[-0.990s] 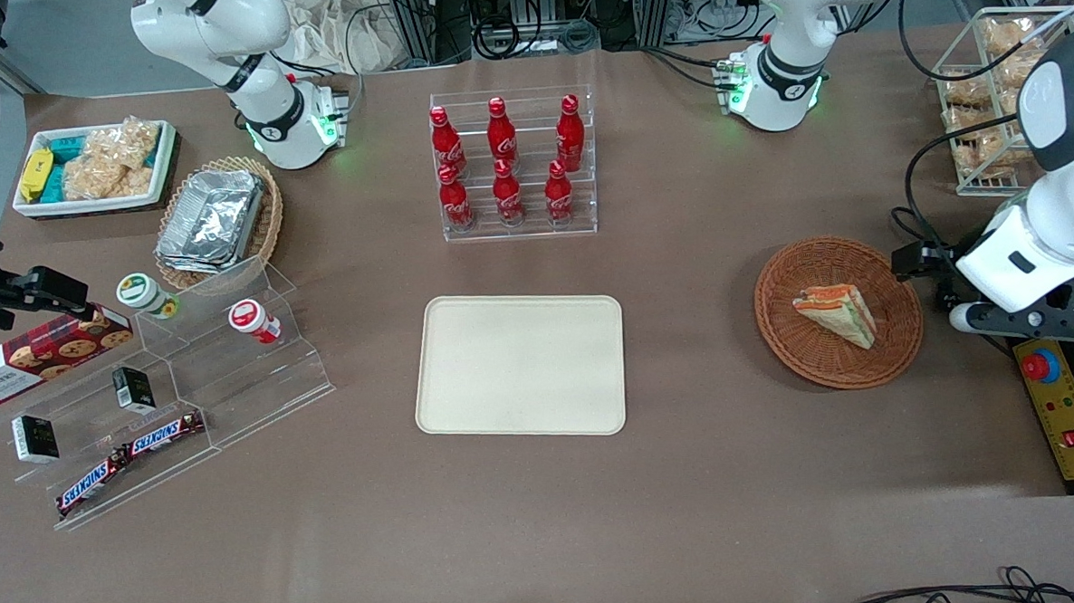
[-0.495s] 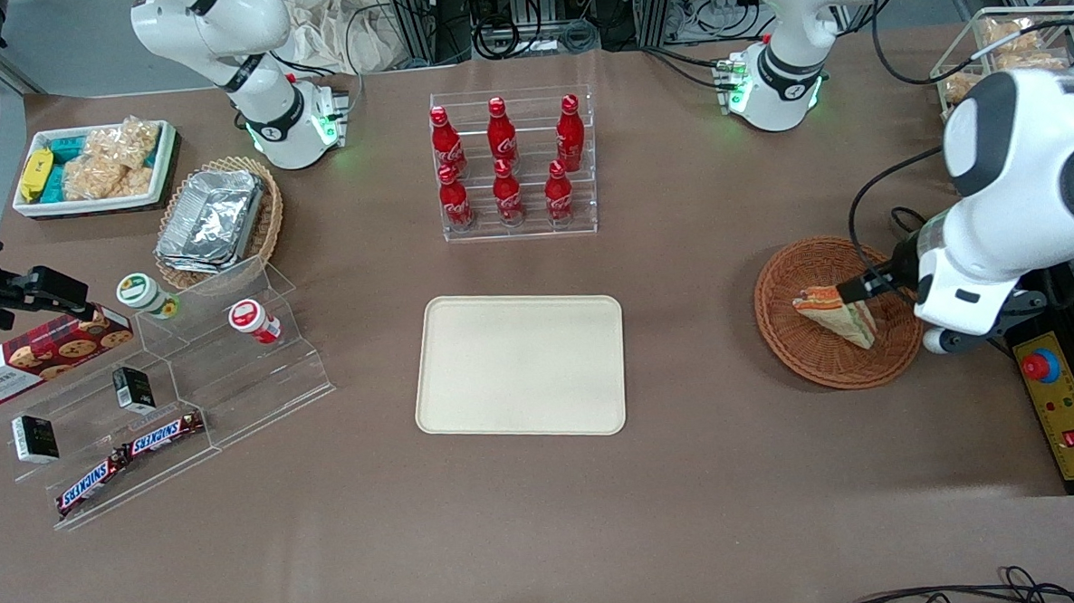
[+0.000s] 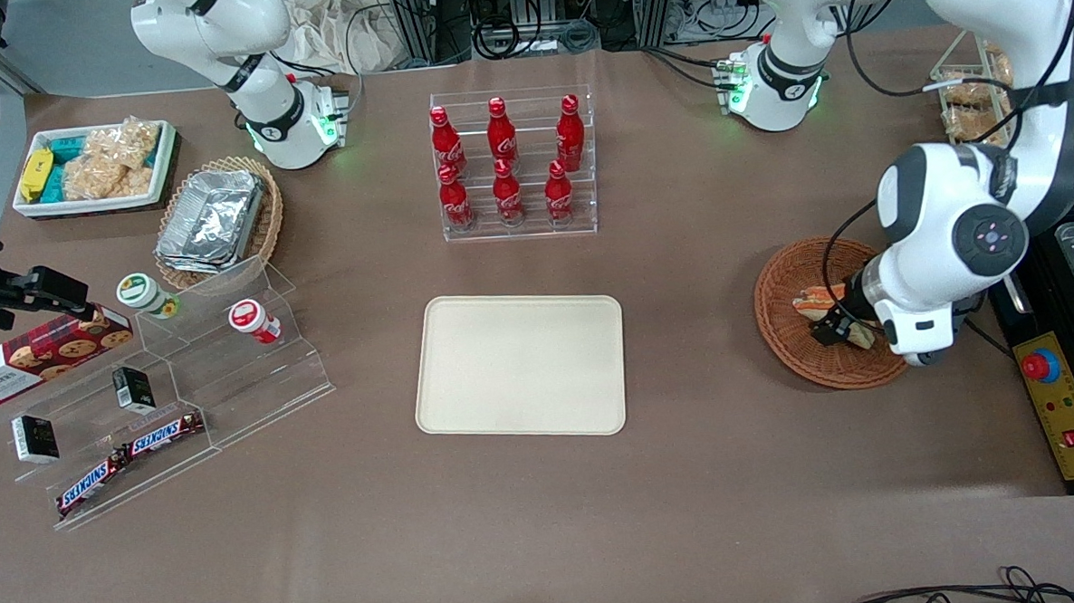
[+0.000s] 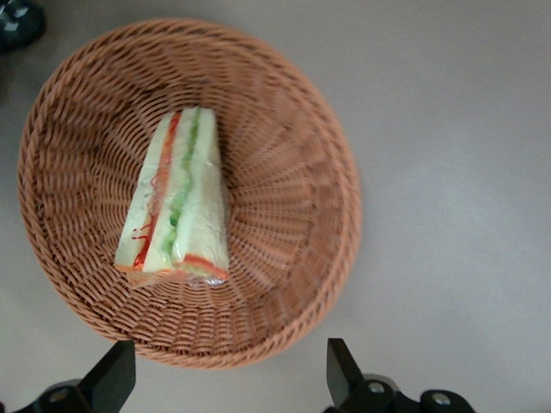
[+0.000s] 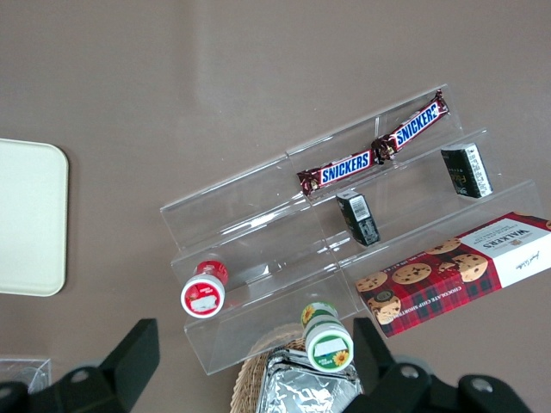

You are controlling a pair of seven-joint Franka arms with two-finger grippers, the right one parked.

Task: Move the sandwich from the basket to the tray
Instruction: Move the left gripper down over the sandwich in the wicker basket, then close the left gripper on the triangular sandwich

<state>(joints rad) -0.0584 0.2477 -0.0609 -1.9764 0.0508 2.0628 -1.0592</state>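
Left wrist view — tool (image 4: pixel 228 379) spread apart above basket (image 4: pixel 297 284), sandwich (image 4: pixel 176 211) inside, untouched

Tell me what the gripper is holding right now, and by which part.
Nothing. The gripper hovers open above the basket; the sandwich lies untouched inside, clear of both jaws.

Sandwich (image 3: pixel 813 303) lies in basket (image 3: pixel 776 277), toward working arm's end of bench (image 3: pixel 690 494). Claw (image 3: pixel 835 326) hangs over basket, above sandwich, fingers (image 4: pixel 112 379) spread apart and not touching it. Tray (image 3: pixel 519 365) sits mid-bench, well apart from basket. Bottle rack (image 3: pixel 513 165) stands farther from front camera than tray. Tiered acrylic stand (image 3: pixel 187 389) with Snickers bars (image 3: pixel 127 455) sits toward parked arm's end; foil-container basket (image 3: pixel 216 220) farther from camera than the stand.
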